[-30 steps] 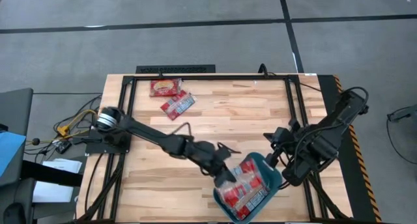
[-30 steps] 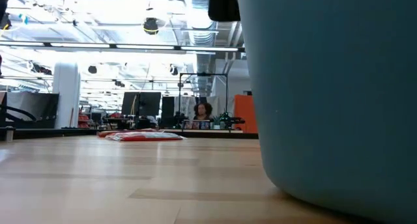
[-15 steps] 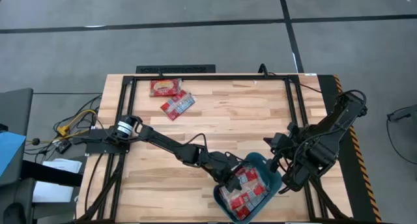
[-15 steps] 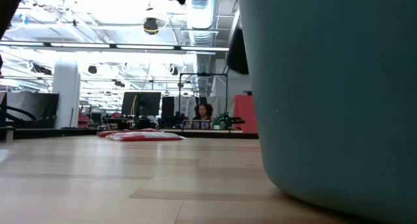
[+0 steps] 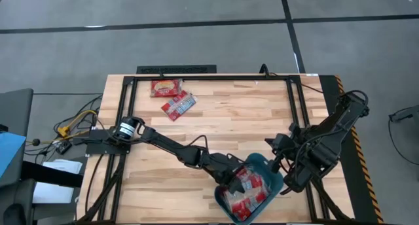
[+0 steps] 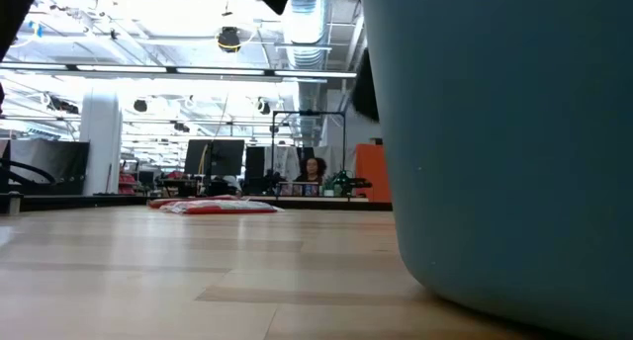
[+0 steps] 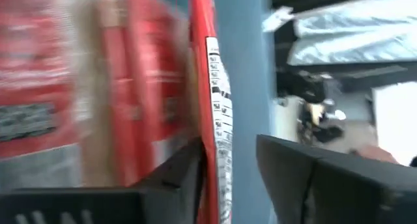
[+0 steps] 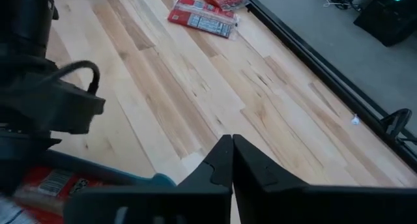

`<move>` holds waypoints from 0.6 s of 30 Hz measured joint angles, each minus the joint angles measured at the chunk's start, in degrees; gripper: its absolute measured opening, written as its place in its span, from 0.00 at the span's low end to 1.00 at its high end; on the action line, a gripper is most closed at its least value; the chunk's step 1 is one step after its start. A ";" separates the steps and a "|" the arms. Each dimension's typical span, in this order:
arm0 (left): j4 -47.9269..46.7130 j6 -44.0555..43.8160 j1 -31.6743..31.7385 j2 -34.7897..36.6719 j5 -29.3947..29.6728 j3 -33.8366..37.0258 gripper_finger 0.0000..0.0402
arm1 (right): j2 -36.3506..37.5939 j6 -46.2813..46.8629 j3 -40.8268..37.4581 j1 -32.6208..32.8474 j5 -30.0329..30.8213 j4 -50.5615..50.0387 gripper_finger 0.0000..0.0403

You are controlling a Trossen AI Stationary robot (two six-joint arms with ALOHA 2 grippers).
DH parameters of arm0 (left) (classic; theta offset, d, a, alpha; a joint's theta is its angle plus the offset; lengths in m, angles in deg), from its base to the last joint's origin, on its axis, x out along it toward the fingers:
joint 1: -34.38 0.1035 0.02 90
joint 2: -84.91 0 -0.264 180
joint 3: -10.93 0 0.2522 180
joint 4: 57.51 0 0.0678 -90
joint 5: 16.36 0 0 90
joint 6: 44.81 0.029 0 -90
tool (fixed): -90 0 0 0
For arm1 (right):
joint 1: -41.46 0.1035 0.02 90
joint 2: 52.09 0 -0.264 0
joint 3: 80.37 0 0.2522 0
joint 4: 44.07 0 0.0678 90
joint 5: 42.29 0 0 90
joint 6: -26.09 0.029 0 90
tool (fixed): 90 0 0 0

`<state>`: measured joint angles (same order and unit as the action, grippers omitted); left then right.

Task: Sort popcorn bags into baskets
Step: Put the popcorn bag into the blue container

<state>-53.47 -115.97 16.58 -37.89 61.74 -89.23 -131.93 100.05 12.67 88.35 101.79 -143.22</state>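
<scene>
Since a second ago, left gripper (image 5: pixel 230 184) gone from the near-left rim of the teal tub (image 5: pixel 273 176) to just inside its left wall, arm now stretched lower and flatter across the table (image 5: pixel 222 120); over the last half second hardly any shift. Right arm drawn slightly in at the tub's right side, otherwise as before.

In the left wrist view, fingers (image 7: pixel 287 165) parted a little, with the edge of a red popcorn packet (image 7: pixel 212 113) standing between them, against the tub's blue inner wall (image 7: pixel 238 68); more red packets (image 7: pixel 98 81) blurred just beside. Cannot tell whether that packet is actually pinched or merely sitting in the gap.

Right gripper (image 5: pixel 280 161) resting by the tub's right rim, fingers (image 8: pixel 225 168) pressed together with nothing between them.

Tub at the near-right part of the table, holding a heap of red packets (image 5: pixel 245 192). Two more packets (image 5: pixel 173 96) lying at the far-left end, touching or overlapping, well apart from the tub; same pair visible in the right wrist view (image 8: pixel 205 12) and as a low red strip in the low view (image 6: pixel 213 207), where the tub's wall (image 6: pixel 504 142) fills the right side
</scene>
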 joint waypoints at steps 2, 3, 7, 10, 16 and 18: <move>1.97 0.96 0.19 0.00 -2.34 -0.01 0.37 | 0.00 0.00 -0.01 0.00 0.00 0.07 0.05; 2.63 1.40 0.45 0.00 -4.48 -0.01 0.39 | 0.00 0.00 -0.01 0.00 0.00 0.11 0.05; 4.97 0.92 2.00 0.22 -15.37 -0.01 0.48 | 0.00 0.02 -0.01 0.00 0.00 0.19 0.06; 4.77 -0.74 3.33 0.28 -21.07 -0.01 0.51 | 0.00 0.13 0.00 -0.02 0.00 0.49 0.08; -0.41 0.56 7.15 0.35 -33.81 -0.01 0.54 | -0.07 0.16 0.00 -0.02 0.02 1.86 0.09; -3.63 2.82 8.29 0.69 -36.03 -0.01 0.54 | -0.07 0.15 0.00 -0.02 0.00 2.14 0.08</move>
<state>-57.10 -113.15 24.88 -37.20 25.71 -89.24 -131.99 100.20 12.67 88.33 101.79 -141.07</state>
